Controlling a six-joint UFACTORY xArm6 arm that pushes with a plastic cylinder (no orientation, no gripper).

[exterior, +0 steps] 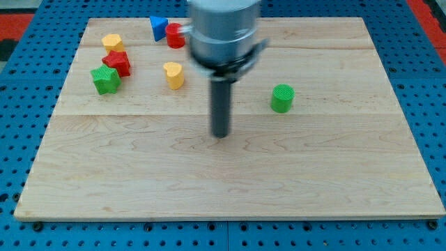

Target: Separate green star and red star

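Observation:
The green star (105, 79) lies near the board's left edge toward the view's top. The red star (118, 63) touches it just above and to the right. My tip (221, 134) is moving over the board near the middle, far to the right of both stars and slightly below them. It touches no block.
A yellow block (111, 42) sits above the red star. A yellow heart-like block (173, 74) lies between the stars and my tip. A blue triangle (159, 28) and a red cylinder (175, 35) are at the top. A green cylinder (282, 98) is right of my tip.

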